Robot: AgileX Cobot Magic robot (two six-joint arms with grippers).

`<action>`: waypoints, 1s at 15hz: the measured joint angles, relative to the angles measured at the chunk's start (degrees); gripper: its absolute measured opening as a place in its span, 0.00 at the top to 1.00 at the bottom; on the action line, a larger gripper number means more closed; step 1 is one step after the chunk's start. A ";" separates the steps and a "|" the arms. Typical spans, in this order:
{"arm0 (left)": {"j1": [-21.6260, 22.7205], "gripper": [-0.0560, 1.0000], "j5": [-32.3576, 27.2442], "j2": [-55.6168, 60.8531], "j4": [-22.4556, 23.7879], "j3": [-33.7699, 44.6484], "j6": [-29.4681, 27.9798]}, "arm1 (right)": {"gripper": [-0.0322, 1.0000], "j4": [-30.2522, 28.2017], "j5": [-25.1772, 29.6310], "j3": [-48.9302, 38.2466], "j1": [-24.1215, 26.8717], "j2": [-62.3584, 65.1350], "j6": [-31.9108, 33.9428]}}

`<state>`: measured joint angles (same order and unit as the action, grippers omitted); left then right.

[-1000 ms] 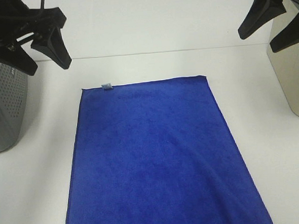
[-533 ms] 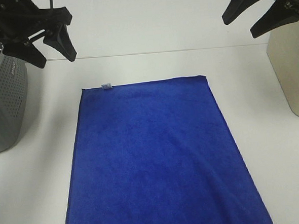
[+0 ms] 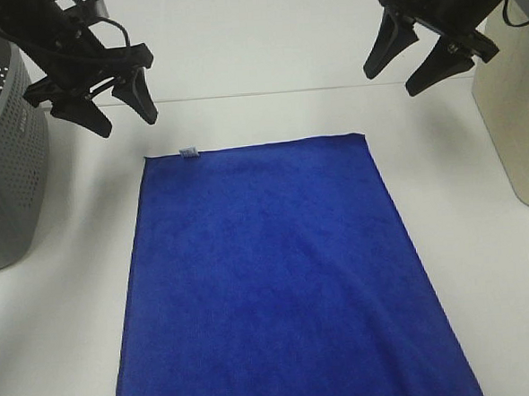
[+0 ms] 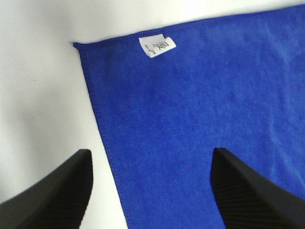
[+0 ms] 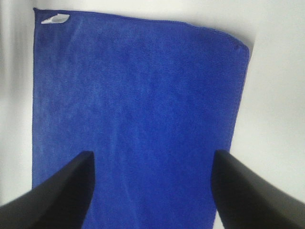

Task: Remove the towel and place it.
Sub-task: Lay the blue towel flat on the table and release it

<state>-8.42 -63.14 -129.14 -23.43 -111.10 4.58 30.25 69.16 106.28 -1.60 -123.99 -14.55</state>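
The royal-blue towel [image 3: 278, 278] lies flat and spread out on the white table, its small white tag [image 3: 188, 151] at the far left corner. My left gripper [image 3: 120, 113] is open and empty, held in the air just beyond the towel's far left corner. My right gripper [image 3: 399, 71] is open and empty, above and beyond the far right corner. The left wrist view shows the towel [image 4: 200, 119] and its tag [image 4: 156, 46] between my open fingers [image 4: 243, 191]. The right wrist view shows the towel [image 5: 138, 114] full width between my fingers [image 5: 62, 195].
The grey perforated basket [image 3: 6, 160] stands at the left edge of the table. A beige bin [image 3: 516, 120] stands at the right edge. The white table [image 3: 259, 113] runs on behind the towel's far edge.
Both arms have swung inward and downward toward the towel's far corners. The towel has not moved. Both grippers stay open.
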 joint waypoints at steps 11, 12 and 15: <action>2.06 0.34 2.58 -12.95 -3.27 -9.11 1.32 | 0.31 0.74 -4.58 8.42 0.00 -16.27 -5.39; 2.06 0.34 2.69 -14.15 -3.38 -10.20 1.43 | 0.31 1.20 -5.44 8.42 0.00 -16.90 -6.30; 2.06 0.34 3.21 -16.67 -3.55 -11.80 1.49 | 0.31 2.98 -9.28 8.42 0.00 -17.76 -9.05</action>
<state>-6.36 -59.93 -145.82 -26.99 -122.90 6.07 33.23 59.87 114.71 -1.60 -141.75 -23.61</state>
